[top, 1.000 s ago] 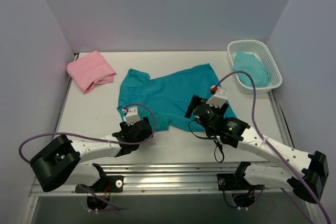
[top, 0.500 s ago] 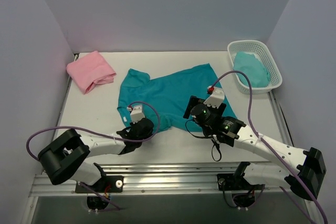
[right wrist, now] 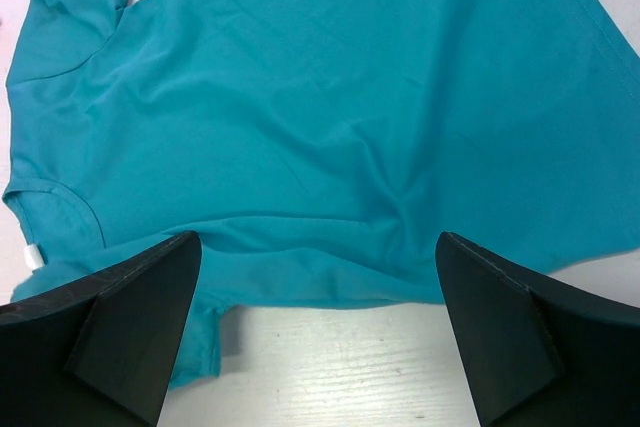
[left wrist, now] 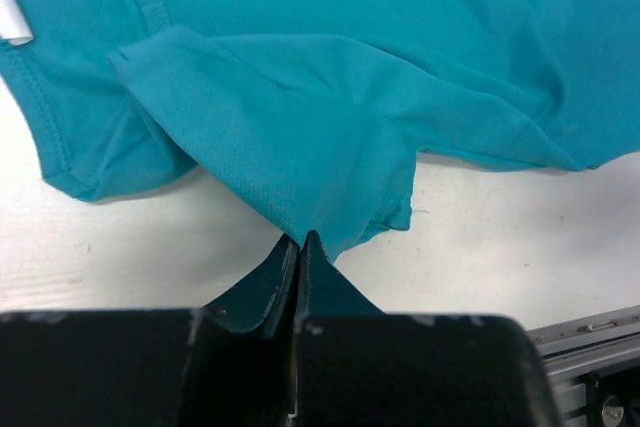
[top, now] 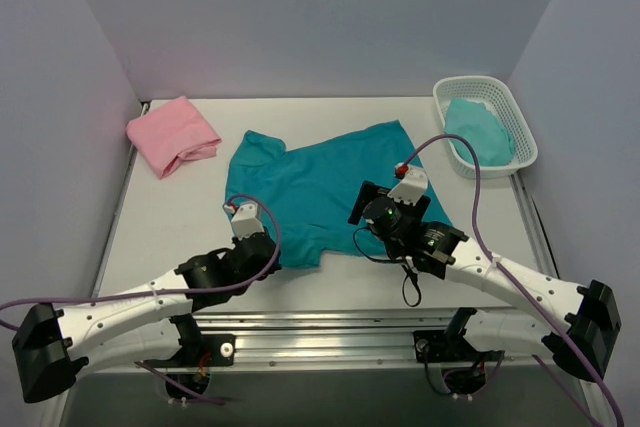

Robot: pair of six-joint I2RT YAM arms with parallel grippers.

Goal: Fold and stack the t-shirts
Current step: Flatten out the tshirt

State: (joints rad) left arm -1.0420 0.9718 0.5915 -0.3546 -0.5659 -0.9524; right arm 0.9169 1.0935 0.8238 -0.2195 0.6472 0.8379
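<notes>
The teal t-shirt (top: 318,182) lies spread out, front down, in the middle of the table. Its near-left corner (left wrist: 300,157) is pinched between the fingers of my left gripper (left wrist: 301,245), which is shut on the cloth well above the tabletop (top: 262,245). My right gripper (right wrist: 320,332) hovers open over the shirt's near hem (right wrist: 330,282), one finger (right wrist: 135,322) on each side and nothing between them; from above, this right gripper (top: 366,209) shows at the shirt's near right. The pink t-shirt (top: 172,134) rests folded at the back left.
A white basket (top: 522,137) at the back right holds a lighter teal cloth (top: 480,129). Walls close in the table on the left, back and right. A metal rail (top: 330,332) runs along the near edge between the arm bases.
My left gripper has shut on the teal shirt's near-left corner, and the left arm has swung out higher and to the left. The right gripper has barely moved.
</notes>
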